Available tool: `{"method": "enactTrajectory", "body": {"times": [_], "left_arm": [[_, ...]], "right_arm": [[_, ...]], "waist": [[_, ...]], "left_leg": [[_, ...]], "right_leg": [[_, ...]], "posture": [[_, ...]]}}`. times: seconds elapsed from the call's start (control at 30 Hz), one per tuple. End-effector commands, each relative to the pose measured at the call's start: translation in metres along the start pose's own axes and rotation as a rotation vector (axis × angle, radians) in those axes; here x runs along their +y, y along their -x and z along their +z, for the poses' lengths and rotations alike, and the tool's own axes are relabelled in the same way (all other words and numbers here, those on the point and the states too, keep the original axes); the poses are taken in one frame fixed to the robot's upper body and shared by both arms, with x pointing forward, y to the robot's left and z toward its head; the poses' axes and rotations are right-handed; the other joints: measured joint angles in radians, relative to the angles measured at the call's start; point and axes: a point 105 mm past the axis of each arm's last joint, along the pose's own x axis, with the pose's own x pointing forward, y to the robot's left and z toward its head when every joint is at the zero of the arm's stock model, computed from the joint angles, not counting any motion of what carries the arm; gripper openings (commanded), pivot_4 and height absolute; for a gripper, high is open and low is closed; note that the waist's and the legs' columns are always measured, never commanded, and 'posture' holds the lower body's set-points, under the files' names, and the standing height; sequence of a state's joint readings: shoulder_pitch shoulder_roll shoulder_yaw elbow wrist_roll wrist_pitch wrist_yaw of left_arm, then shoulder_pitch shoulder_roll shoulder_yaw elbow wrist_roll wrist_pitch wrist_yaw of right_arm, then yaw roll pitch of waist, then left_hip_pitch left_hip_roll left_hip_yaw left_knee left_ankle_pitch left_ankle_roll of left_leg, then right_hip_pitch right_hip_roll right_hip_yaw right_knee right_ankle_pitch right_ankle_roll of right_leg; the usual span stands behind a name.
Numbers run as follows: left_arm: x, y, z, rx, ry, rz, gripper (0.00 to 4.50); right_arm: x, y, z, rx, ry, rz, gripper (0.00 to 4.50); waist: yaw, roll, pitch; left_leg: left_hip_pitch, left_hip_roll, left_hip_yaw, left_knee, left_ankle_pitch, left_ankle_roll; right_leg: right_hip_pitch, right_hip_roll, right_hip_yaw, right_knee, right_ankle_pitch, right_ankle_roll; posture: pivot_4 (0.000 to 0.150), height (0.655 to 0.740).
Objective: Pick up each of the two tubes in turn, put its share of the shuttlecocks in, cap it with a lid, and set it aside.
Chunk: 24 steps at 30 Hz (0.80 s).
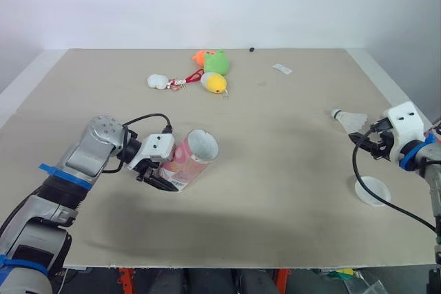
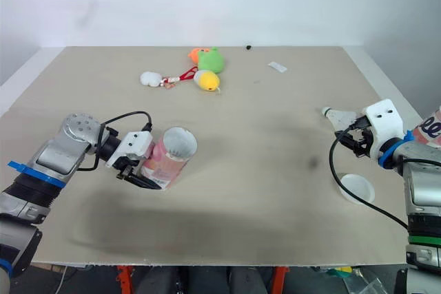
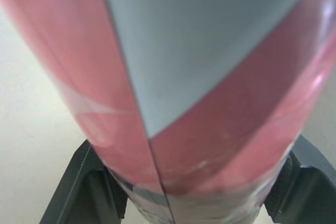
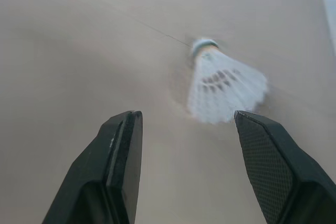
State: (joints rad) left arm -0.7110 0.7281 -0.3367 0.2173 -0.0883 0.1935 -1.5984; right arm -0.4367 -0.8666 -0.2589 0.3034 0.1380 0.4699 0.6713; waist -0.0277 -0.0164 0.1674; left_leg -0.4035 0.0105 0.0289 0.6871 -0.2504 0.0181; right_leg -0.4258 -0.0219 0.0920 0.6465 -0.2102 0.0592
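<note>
My left gripper (image 1: pixel 160 177) is shut on a pink tube (image 1: pixel 193 159) at the front left of the table. The tube is held tilted, its open mouth turned up and to the right. In the left wrist view the tube (image 3: pixel 184 103) sits between both fingers. My right gripper (image 1: pixel 368 144) stands open at the right side, just short of a white shuttlecock (image 1: pixel 350 119) lying on the table. In the right wrist view the shuttlecock (image 4: pixel 220 85) lies ahead of the open fingers, nearer one of them. A white lid (image 1: pixel 372 191) lies near the right arm. Part of a second pink tube (image 2: pixel 433 127) shows at the right edge.
Plush toys lie at the back middle: a green and orange one (image 1: pixel 215 62), a yellow one (image 1: pixel 214 82) and a small white one (image 1: pixel 158 82). A scrap of white paper (image 1: pixel 281 69) lies further right. The table's front edge (image 1: pixel 227 265) is close below both arms.
</note>
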Motion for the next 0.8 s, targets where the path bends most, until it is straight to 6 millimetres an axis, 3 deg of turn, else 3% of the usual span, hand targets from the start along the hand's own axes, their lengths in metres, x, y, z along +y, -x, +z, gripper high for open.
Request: {"method": "enactTrajectory", "body": {"times": [0.03,0.37,0.47,0.53,0.63,0.7,0.8], "left_arm": [[-0.003,-0.004,-0.005,0.02,0.008,-0.017,2.68],[-0.003,-0.001,-0.005,0.018,0.011,-0.002,2.68],[-0.004,0.0,-0.004,0.017,0.009,0.002,2.68],[-0.004,0.0,-0.004,0.016,0.01,0.007,2.68],[-0.006,0.001,-0.004,0.018,0.014,0.014,2.68],[-0.007,0.001,-0.005,0.018,0.018,0.014,2.68],[-0.009,0.0,-0.005,0.017,0.021,0.013,2.68]], "right_arm": [[-0.003,-0.015,0.009,-0.028,-0.002,-0.024,3.03],[0.003,-0.066,0.011,0.007,-0.059,-0.071,3.03],[0.003,-0.074,0.025,-0.027,-0.066,-0.092,2.24],[0.005,-0.077,0.034,-0.054,-0.054,-0.083,1.23],[0.006,-0.076,0.041,-0.089,-0.03,-0.076,0.23],[0.009,-0.075,0.05,-0.126,0.007,-0.062,0.08],[0.023,-0.068,0.083,-0.256,0.094,0.031,0.08]], "waist": [[-0.003,0.0,0.0],[-0.017,0.0,0.0],[-0.018,0.001,0.001],[-0.018,0.001,0.0],[-0.019,0.001,0.001],[-0.019,0.001,0.001],[-0.02,0.001,0.001]], "left_leg": [[0.0,0.0,0.0,0.0,0.0,0.0],[-0.001,-0.001,0.0,0.0,0.0,0.001],[0.0,-0.002,0.001,0.0,0.0,0.001],[-0.001,-0.002,0.0,-0.001,0.0,0.001],[-0.001,-0.003,0.0,-0.001,-0.001,0.001],[-0.001,-0.003,0.0,-0.001,-0.001,0.001],[-0.001,-0.003,-0.001,-0.002,-0.001,0.001]], "right_leg": [[0.0,0.0,0.001,0.0,0.0,0.0],[0.0,0.0,0.004,0.0,0.002,0.002],[0.0,-0.001,0.004,-0.001,0.003,0.002],[0.0,-0.001,0.004,-0.001,0.003,0.002],[0.0,-0.002,0.005,-0.001,0.004,0.003],[0.0,-0.002,0.004,-0.001,0.004,0.002],[0.0,-0.002,0.005,-0.001,0.004,0.002]], "posture": [[0.15,0.7323],[0.15,0.7323],[0.15,0.7323],[0.15,0.7323],[0.15,0.7323],[0.15,0.7323],[0.15,0.7323]]}}
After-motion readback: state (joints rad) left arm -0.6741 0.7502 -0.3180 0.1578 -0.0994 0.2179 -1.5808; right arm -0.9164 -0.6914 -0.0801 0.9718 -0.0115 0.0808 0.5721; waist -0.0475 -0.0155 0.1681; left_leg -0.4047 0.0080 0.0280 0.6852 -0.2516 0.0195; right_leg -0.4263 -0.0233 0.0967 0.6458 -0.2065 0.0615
